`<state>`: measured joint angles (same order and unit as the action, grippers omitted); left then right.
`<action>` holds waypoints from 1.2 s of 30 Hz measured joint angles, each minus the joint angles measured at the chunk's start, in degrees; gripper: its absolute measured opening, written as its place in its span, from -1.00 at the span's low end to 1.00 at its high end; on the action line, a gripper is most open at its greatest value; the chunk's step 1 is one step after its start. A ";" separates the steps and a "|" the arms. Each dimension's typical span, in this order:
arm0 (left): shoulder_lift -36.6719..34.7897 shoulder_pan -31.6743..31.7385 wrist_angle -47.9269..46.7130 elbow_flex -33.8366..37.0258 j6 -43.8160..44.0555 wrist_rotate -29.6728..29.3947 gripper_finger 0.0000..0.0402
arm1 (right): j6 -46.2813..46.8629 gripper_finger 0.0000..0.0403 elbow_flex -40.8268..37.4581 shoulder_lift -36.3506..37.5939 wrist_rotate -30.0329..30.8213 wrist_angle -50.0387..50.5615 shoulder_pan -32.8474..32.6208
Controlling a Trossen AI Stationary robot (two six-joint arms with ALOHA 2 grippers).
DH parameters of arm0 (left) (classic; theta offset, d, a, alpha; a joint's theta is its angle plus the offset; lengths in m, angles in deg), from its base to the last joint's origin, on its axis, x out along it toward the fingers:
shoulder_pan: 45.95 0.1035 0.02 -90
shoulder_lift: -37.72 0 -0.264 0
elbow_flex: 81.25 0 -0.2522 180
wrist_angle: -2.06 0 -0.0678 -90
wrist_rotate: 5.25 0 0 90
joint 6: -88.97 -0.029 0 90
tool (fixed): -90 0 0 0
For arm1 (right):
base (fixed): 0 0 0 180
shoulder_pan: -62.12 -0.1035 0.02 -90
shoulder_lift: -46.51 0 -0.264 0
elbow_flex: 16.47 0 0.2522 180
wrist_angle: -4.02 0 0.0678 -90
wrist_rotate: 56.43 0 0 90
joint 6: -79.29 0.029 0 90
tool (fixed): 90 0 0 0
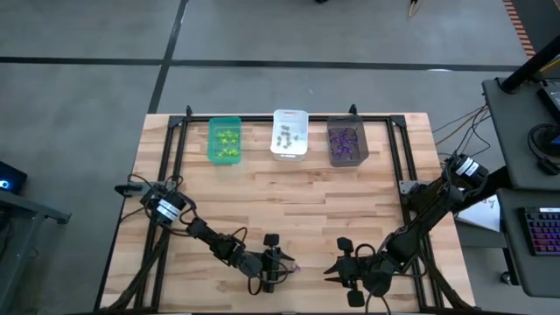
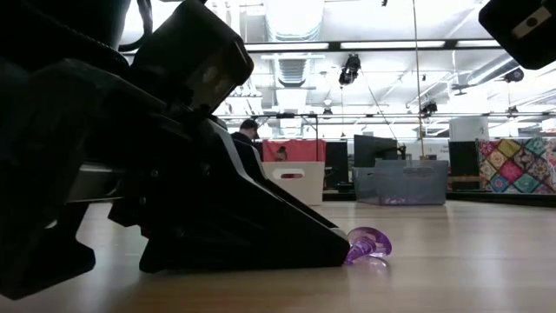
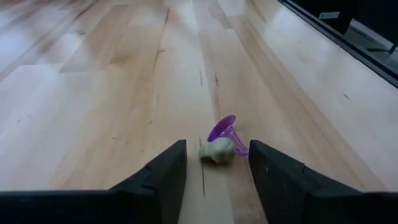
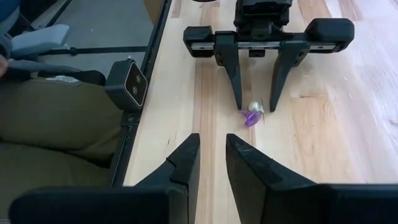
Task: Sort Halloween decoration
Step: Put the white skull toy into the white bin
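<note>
Three rectangular plastic bins sit in a row along the far edge of the pale wooden slatted table (image 1: 289, 197), and the white bin (image 1: 290, 133) in the middle is our landmark: it holds a few small greyish trinkets (image 1: 286, 136). Just to its left, the green bin (image 1: 224, 140) carries a cluster of yellow-green spiky pieces (image 1: 227, 143); just to its right, the dark grey bin (image 1: 346, 143) is loaded with purple ones (image 1: 346, 142). Well away from the white bin, down at the near edge of the table, the action: the left gripper (image 1: 287, 265) is low on the wood with its two dark fingers (image 3: 163, 174) spread apart, and between the tips lies a tiny purple plastic funnel-shaped trinket (image 3: 225, 132) beside a separate small greyish one (image 3: 217, 150). Both are touching the table and neither finger visibly presses on them. The purple piece lies on its side, long axis roughly along the table planks, the flared purple mouth turned away from the left wrist and the grey piece nearer the fingers; in the low view the purple flare (image 2: 369, 245) rests right at the fingertip. The right gripper (image 1: 338, 268) hovers beside it, also at the near edge, facing the left one, fingers (image 4: 180, 171) held a narrow gap apart and gripping nothing.
</note>
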<state>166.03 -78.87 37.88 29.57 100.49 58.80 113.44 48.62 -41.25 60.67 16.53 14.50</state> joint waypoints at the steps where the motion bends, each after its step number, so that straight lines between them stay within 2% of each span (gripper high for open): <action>1: 0.00 0.00 0.01 0.00 -0.01 0.02 -0.22 | 0.00 -0.66 0.00 -0.01 0.00 0.00 0.00; 29: 0.04 0.42 -0.07 -1.14 -0.51 -0.51 -0.25 | -0.04 -0.66 0.00 0.00 0.05 -0.36 -0.13; 36: 0.04 0.42 -0.07 -1.14 -0.51 -0.50 -0.48 | -0.06 -0.66 0.00 0.00 0.05 -0.35 -0.12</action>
<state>166.07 -78.46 37.82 28.44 99.98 58.31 113.38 48.62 -41.24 60.72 16.18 14.38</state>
